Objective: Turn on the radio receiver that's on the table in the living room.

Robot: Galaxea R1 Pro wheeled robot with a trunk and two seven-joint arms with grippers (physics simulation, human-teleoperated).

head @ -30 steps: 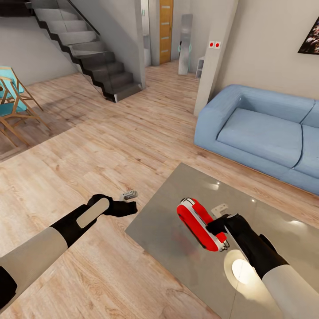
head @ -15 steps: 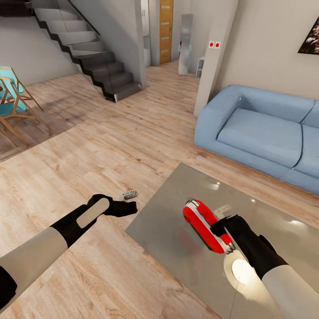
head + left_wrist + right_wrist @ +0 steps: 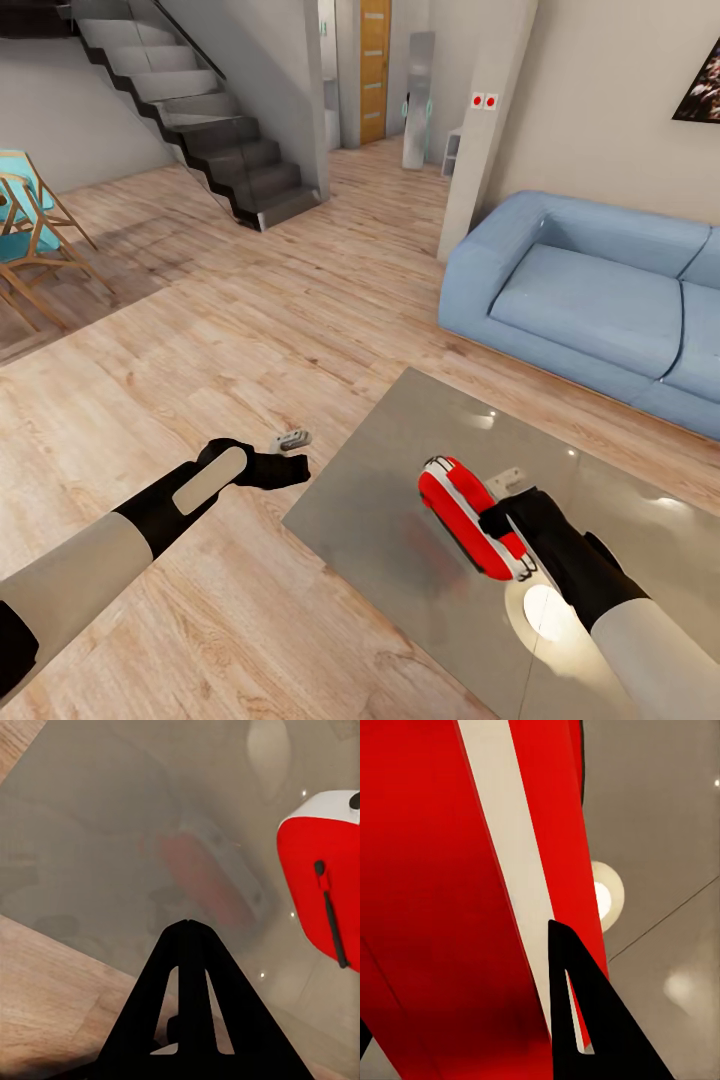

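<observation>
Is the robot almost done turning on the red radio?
Done: the robot has reached the table in the living room. In hand: its right end effector holds the radio receiver, which is tipped just above the glossy top. Left: nothing shows whether the radio is on yet. The left end effector hovers over the floor beside the table.

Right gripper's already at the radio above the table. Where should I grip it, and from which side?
My judgement: pinch the radio receiver across its narrow thickness, over the white trim band, coming from the right gripper side nearest the robot. It is tilted above the table, its broad red faces too wide to span. The left gripper hangs beyond the table's edge, jaws together.
</observation>
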